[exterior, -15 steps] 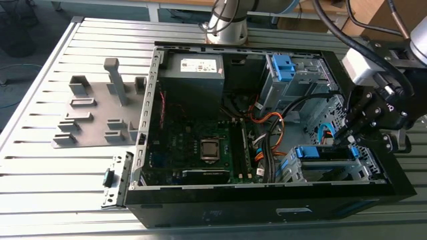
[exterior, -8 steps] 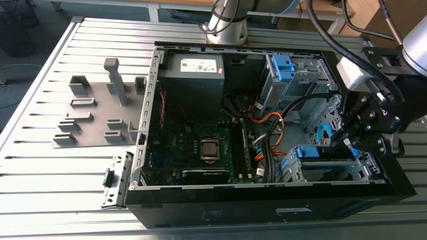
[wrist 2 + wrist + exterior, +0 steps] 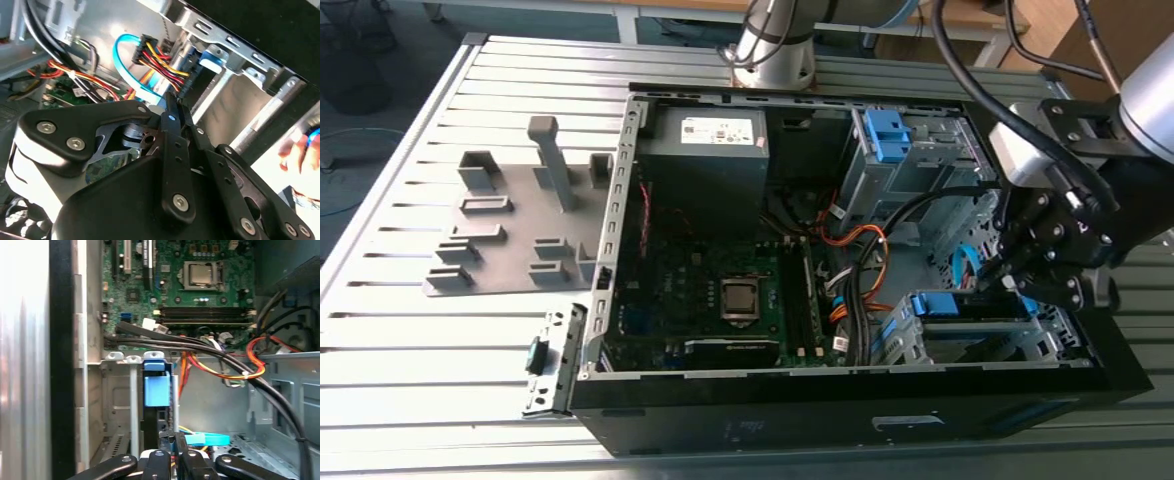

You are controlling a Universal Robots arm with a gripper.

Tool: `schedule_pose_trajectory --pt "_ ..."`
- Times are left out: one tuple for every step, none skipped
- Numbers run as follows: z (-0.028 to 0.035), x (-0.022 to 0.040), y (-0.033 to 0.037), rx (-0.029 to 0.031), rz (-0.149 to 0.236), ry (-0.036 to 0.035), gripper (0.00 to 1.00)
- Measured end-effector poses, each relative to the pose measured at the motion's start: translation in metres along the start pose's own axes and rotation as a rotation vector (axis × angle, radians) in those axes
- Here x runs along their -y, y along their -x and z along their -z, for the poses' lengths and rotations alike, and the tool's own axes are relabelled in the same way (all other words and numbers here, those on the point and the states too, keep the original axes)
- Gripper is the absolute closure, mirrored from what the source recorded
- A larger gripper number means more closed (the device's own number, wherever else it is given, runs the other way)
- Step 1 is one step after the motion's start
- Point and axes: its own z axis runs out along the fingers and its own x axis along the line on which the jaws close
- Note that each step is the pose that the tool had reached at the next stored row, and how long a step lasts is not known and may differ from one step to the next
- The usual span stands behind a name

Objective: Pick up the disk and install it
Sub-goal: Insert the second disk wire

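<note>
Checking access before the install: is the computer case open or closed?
Open: the computer case has no side panel on; its motherboard lies exposed in the exterior view.

A slatted metal table (image 3: pixel 414 350) carries an open black computer case (image 3: pixel 787 415) lying on its side. Just beside the case, on the exterior view's left, lies a grey fixture plate (image 3: pixel 520 230) with upright blocks. Behind the case stands the arm's base (image 3: pixel 771 50).
</note>
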Motion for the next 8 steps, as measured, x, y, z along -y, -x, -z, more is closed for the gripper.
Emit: schedule_pose_trajectory --pt "0.0000 0.0000 -0.0002 0.0133 0.000 0.0004 0.84" --pt "0.0000 0.0000 -0.0007 0.0209 0.000 0.0006 0.84" --pt "0.0000 0.0000 -0.0016 0.0261 0.000 0.0008 0.84" --pt "0.0001 0.0001 -0.0030 0.0308 0.001 0.0009 0.84" --pt "0.0002 0.0002 -0.0046 0.0341 0.001 0.0010 0.84" --pt "0.0002 0.0002 -0.0062 0.0360 0.001 0.0011 0.84" --pt "0.0002 0.0002 -0.0077 0.0372 0.001 0.0011 0.84" --pt "0.0000 0.0003 -0.0090 0.0381 0.001 0.0011 0.84"
